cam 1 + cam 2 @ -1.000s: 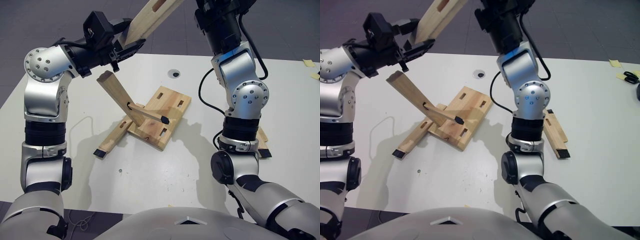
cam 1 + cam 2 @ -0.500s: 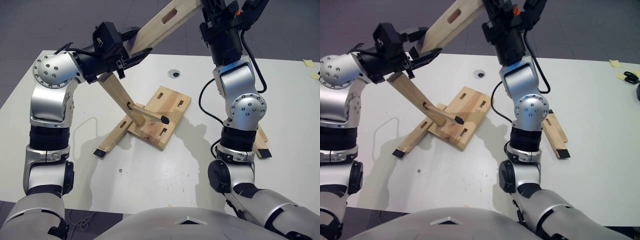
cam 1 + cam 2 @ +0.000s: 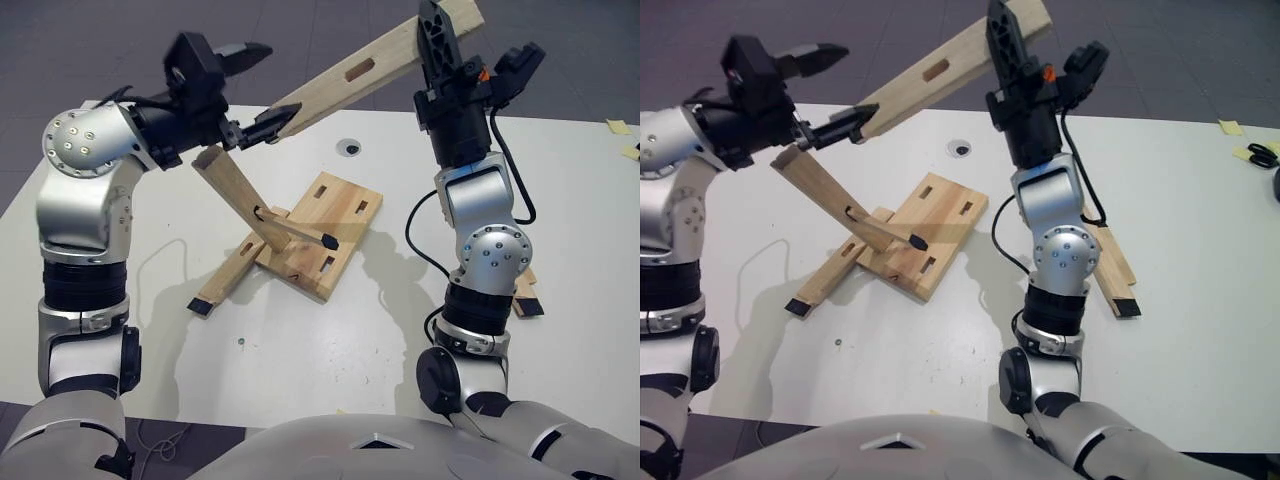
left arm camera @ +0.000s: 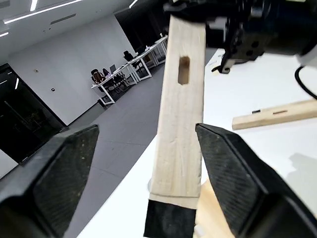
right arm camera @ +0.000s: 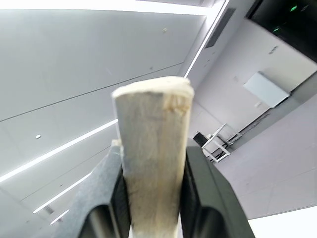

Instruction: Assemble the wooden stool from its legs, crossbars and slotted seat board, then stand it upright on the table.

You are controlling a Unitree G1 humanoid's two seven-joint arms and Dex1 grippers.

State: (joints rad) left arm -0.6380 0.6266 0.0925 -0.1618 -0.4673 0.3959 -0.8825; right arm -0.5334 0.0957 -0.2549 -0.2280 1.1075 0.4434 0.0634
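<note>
Clamped tight with the right tool (image 3: 438,45) on the top end of a stool leg (image 3: 360,75), held aslant above the counter (image 3: 560,200). Spread wide with the left tool (image 3: 272,85) around its black-capped lower end, touch unclear. Below, on the counter: slotted seat board (image 3: 335,215), tilted leg (image 3: 235,190) with crossbar (image 3: 300,232) propped on it, flat leg (image 3: 222,280) alongside.

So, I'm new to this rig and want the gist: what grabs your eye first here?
A long pale wooden leg with a slot slants high over the white table, clamped at its upper end in the right gripper, its black-capped lower end inside the open left gripper. Below, a second wooden leg leans tilted on the slotted wooden seat board.
</note>
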